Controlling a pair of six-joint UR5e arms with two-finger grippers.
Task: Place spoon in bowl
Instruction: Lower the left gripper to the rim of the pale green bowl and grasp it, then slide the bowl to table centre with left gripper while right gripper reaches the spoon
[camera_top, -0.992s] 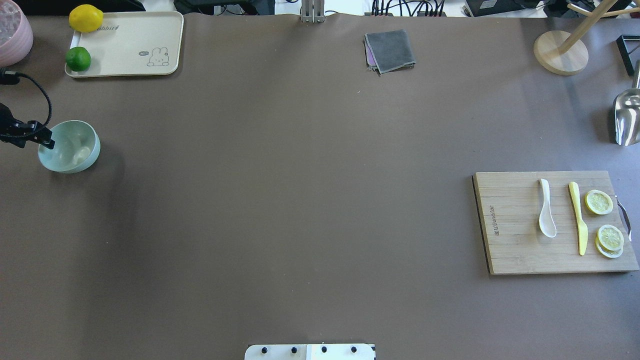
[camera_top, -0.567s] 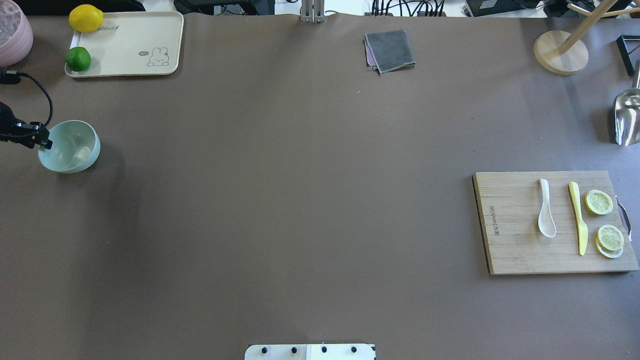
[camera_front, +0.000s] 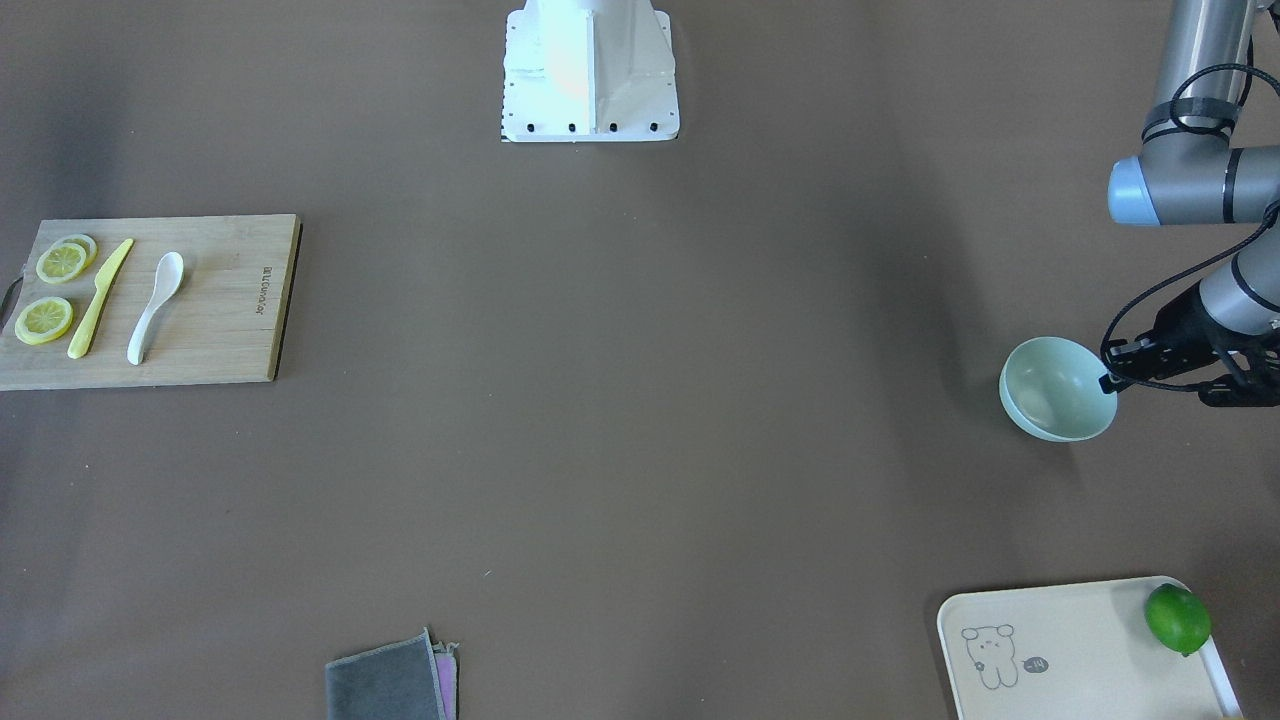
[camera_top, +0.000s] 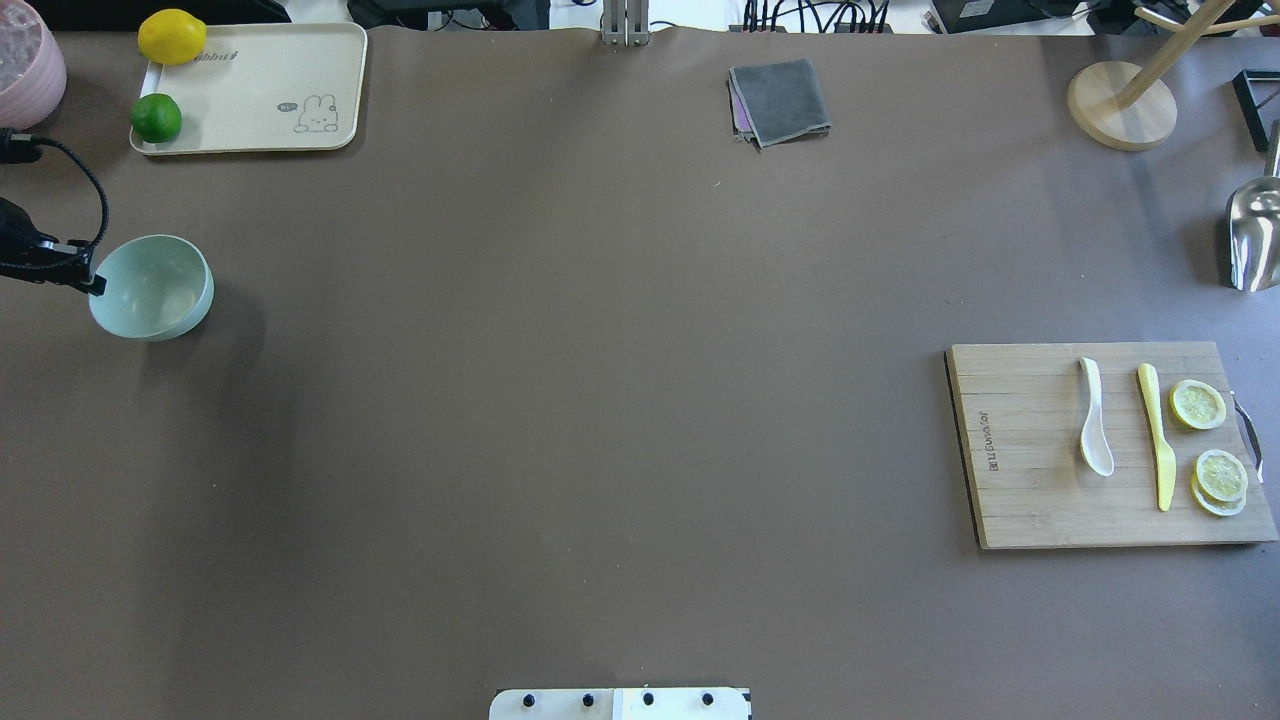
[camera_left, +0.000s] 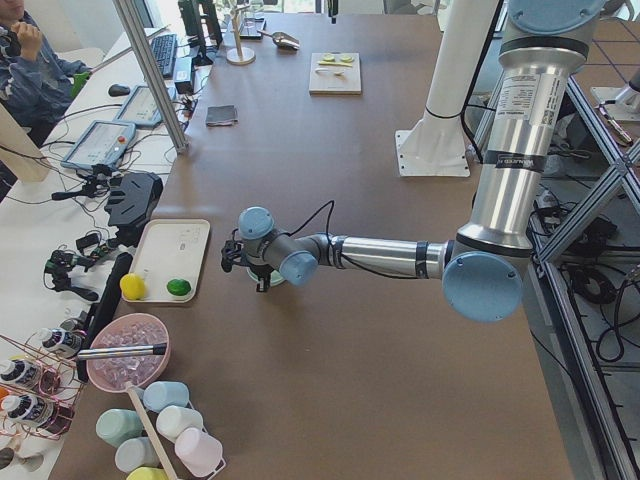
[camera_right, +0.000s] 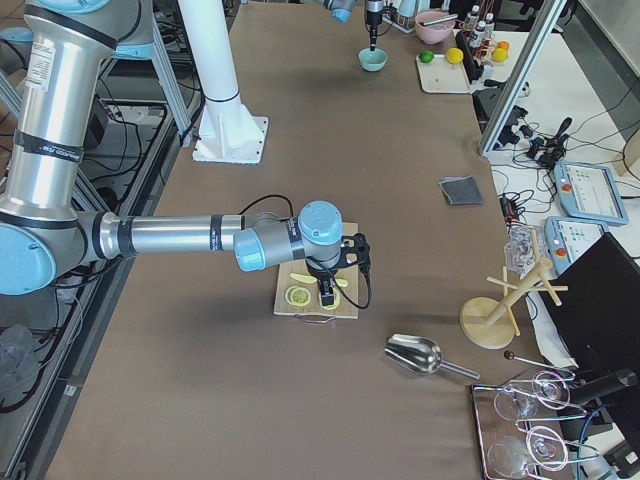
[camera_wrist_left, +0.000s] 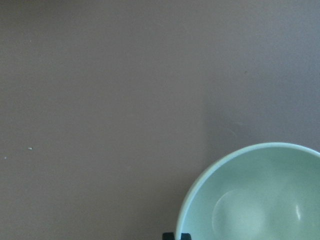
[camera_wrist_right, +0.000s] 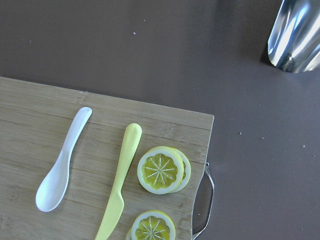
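Observation:
The white spoon (camera_top: 1094, 417) lies on the wooden cutting board (camera_top: 1020, 480) at the right, scoop toward the robot; it also shows in the right wrist view (camera_wrist_right: 62, 160) and the front view (camera_front: 155, 305). The mint-green bowl (camera_top: 155, 290) is at the far left, empty. My left gripper (camera_top: 95, 283) is shut on the bowl's left rim (camera_front: 1110, 380); the left wrist view shows the bowl (camera_wrist_left: 260, 200) with one black fingertip (camera_wrist_left: 175, 236) outside its rim. My right gripper (camera_right: 325, 290) hangs over the board; I cannot tell whether it is open.
A yellow knife (camera_top: 1157, 435) and lemon slices (camera_top: 1198, 404) lie beside the spoon. A cream tray (camera_top: 260, 100) with a lime (camera_top: 156, 118) and a lemon (camera_top: 172, 36) is at back left. A grey cloth (camera_top: 780, 100), a wooden stand (camera_top: 1120, 105) and a metal scoop (camera_top: 1255, 235) lie farther back.
The bowl has shifted a little to the right with the left gripper at its rim, and its shadow has spread. The spoon and board have not moved.

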